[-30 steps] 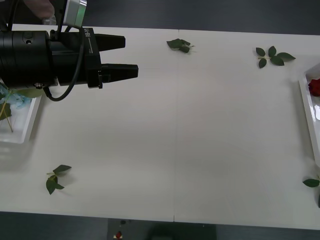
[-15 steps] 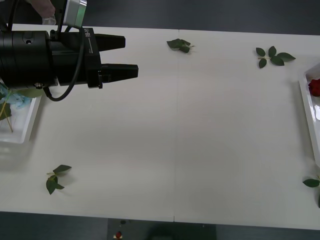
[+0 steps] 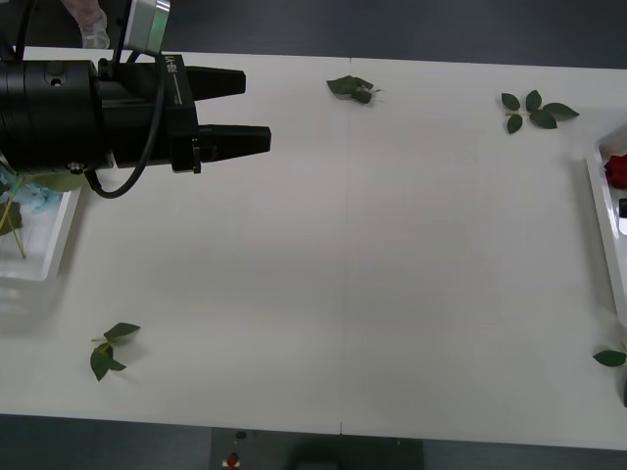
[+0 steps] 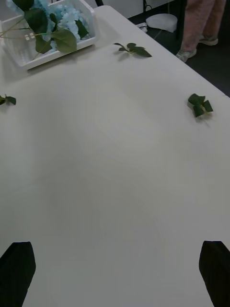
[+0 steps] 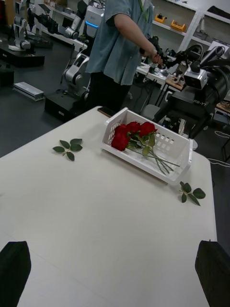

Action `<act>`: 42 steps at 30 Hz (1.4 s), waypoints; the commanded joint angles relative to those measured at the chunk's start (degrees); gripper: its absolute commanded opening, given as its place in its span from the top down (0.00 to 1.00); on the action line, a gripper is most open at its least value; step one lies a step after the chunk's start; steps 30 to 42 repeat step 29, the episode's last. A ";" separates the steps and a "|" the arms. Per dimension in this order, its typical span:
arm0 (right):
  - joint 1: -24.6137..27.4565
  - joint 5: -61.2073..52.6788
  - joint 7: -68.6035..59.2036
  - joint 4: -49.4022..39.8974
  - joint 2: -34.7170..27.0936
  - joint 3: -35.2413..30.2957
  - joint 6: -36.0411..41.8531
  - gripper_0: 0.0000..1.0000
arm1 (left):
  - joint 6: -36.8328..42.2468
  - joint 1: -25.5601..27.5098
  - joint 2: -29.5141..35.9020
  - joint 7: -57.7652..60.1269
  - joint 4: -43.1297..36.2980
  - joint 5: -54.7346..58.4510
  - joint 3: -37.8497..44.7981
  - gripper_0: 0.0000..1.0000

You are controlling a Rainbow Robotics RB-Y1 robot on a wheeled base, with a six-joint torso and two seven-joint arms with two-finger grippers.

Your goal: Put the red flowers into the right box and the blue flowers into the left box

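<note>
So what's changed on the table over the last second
A small dark thing has come into view at the right box. The left gripper hangs open over the table's left side just as before, the red flowers lie in the right box, the blue flowers in the left box, and the loose leaf sprigs are where they were.

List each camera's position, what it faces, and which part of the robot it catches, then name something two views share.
Front view: above the arms, looking down at the table; the left gripper reaches in, fingers apart.
Right wrist view: on the right arm, facing the left box of blue flowers; its finger tips sit at the corners.
Left wrist view: on the left arm, facing the right box of red flowers.
Shared: both boxes also appear at the front view's edges.
</note>
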 commanded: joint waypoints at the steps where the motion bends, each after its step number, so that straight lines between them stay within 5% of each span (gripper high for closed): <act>1: -1.95 -2.59 0.84 -1.20 -0.41 0.53 2.45 0.00 | -0.46 -0.10 1.23 -2.13 -1.48 0.71 0.69 0.00; 12: -4.32 -6.54 0.84 -1.20 -0.50 1.41 13.00 0.00 | -0.46 -0.10 1.23 -2.13 -1.48 0.71 0.69 0.00; 42: -4.67 -5.31 0.84 -1.29 -0.50 2.11 13.08 0.00 | -0.46 -0.10 1.23 -2.13 -1.48 0.71 0.69 0.00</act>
